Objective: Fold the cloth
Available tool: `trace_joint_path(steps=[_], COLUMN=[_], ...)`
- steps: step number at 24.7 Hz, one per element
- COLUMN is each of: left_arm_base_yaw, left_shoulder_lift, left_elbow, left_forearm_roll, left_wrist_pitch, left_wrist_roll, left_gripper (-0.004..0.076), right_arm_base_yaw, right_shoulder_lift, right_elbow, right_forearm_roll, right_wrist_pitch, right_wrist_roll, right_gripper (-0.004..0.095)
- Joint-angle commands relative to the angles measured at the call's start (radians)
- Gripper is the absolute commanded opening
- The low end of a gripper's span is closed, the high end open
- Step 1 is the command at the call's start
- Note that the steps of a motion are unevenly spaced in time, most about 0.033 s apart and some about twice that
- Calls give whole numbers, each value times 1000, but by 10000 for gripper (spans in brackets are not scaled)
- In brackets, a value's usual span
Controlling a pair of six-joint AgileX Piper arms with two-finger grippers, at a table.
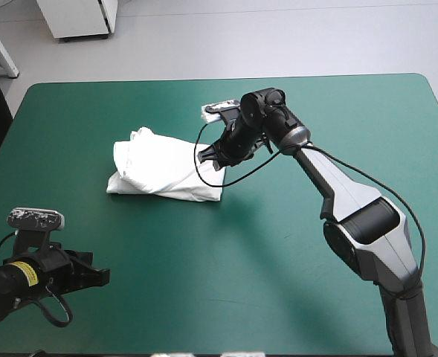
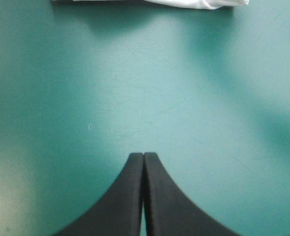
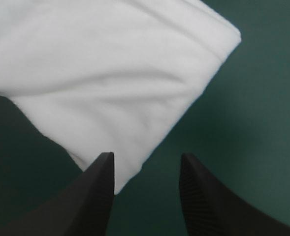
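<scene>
**Workpiece position.** The white short-sleeved T-shirt (image 1: 163, 167) lies as a folded, roughly rectangular bundle on the teal-green covered worktop (image 1: 293, 297). It sits left of centre, toward the far half.

**Right gripper.** The right gripper (image 3: 147, 157) is at the bundle's right edge. Its two black fingers stand apart and hold nothing. In the wrist view one fingertip overlaps the corner of the cloth and the other is over bare cover. The views do not show whether the fingers touch the fabric.

**Left gripper.** The left gripper (image 2: 143, 156) is closed on nothing, its fingers meeting in a pointed arch. It is raised over the worktop's near left corner, well apart from the T-shirt. Only the bundle's near edge shows far ahead of it.

**Step in hand (judgement).** Folding appears largely done. The right arm is coming in to grip the bundle's right end and slide it to the right.

**Next move (judgement).**
- Lower the right gripper, close it on all layers at the corner and slide them to the right.
- Then let go and lift clear without dragging the top layer.
</scene>
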Motion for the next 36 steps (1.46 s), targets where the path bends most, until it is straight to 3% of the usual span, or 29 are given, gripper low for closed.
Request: trace_joint_path(steps=[1, 5, 11, 17, 19, 21, 22, 23, 25, 30, 36], left_arm_base_yaw=[3, 3, 3, 3, 3, 3, 3, 3, 3, 3, 3], left_shoulder_lift=[7, 7, 7, 7, 7, 7, 7, 7, 7, 7, 7], left_elbow=[-23, -23, -23, -23, -23, -23, -23, -23, -23, -23, -23], left_forearm_roll=[2, 2, 6, 6, 7, 7, 7, 7, 8, 6, 4], left_wrist_pitch=[-44, -44, -44, -44, -44, -44, -44, -44, -44, -44, -44], left_wrist_roll=[-7, -7, -7, -9, -9, -9, -9, -9, -9, -11, -42], left_gripper=[-9, -9, -9, -9, -9, -9, -9, -9, -9, -9, -9], right_arm_base_yaw=[-20, -41, -54, -50, -50, -50, -50, -50, -50, -54, -225], right_shoulder_lift=[-65, -35, 18, 37, 39, 39, 39, 39, 39, 39, 23], right_elbow=[31, 54, 54, 54, 54, 54, 54, 54, 54, 54, 103], right_forearm_roll=[20, 90, 223, 252, 265, 265, 265, 265, 246, 78, -28], right_wrist_pitch=[-58, -111, -106, -106, -110, -113, -113, -113, -114, -51, -4], right_wrist_roll=[-13, -37, -97, -103, -112, -110, -110, -122, -125, -103, -77], right_gripper=[415, 425, 545, 526, 490, 386, 310, 141, -13, -17, -17])
